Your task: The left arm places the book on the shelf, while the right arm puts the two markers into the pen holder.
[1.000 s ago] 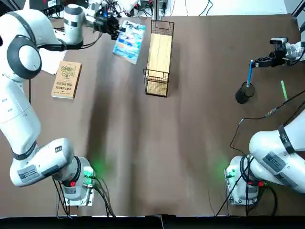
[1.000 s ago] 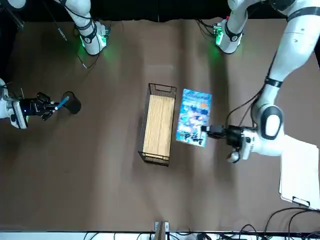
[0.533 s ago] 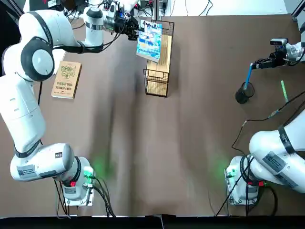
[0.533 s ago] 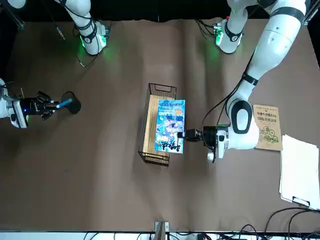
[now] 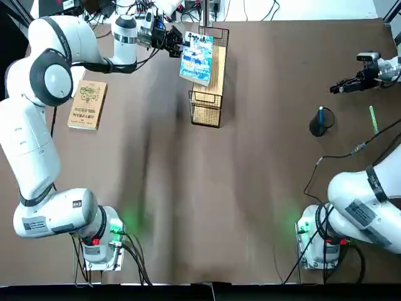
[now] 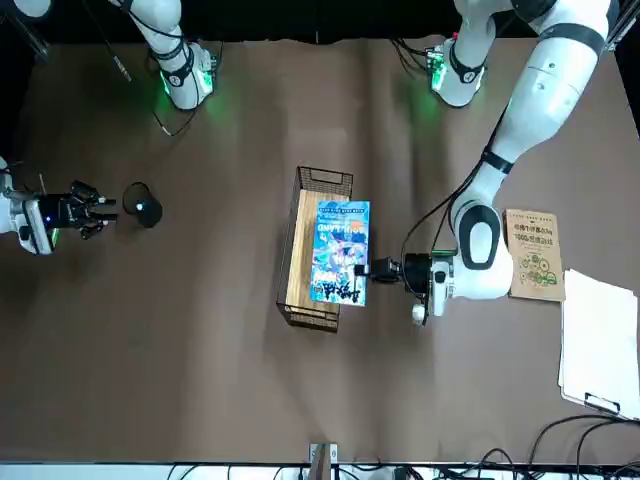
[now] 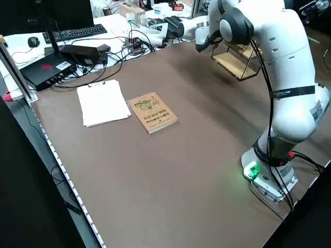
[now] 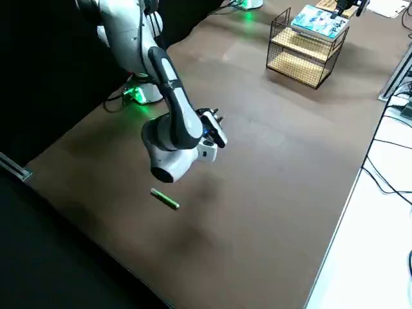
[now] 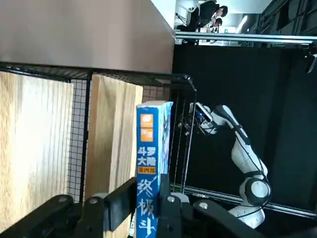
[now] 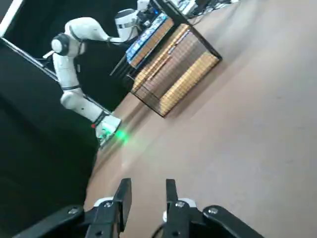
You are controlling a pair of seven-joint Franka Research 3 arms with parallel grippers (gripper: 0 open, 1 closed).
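The left claw (image 6: 378, 268) is clamped on one edge of the book (image 6: 338, 251), holding it flat over the shelf (image 6: 303, 250), its cover overlapping the wooden board on the side toward that arm. The left wrist view adds what the overhead pictures lack: the book's blue spine (image 9: 151, 168) stands pinched between the two fingers (image 9: 119, 201), just beside the shelf's wire rim and pale board (image 9: 34, 144). The right claw (image 5: 338, 87) hovers empty with its fingers a small gap apart, near the pen holder (image 5: 319, 125) but clear of it; the right wrist view shows nothing between the fingers (image 10: 122, 197) and the counter, the shelf and the left arm beyond them. The top view shows the blue marker (image 5: 321, 115) standing inside the pen holder, while the front view gives only a small blue dot in the cup's mouth (image 6: 142, 209). The green marker (image 5: 373, 118) lies on the counter (image 5: 250, 188) just beside the holder, and the right side view shows it lying flat below the right arm (image 8: 165, 199). A tan-brown book (image 7: 152, 112) and a white paper sheet (image 7: 103, 102) lie on the left part of the brown counter, best seen from the left side, where a keyboard (image 7: 77, 32) and cables sit on a desk beyond.
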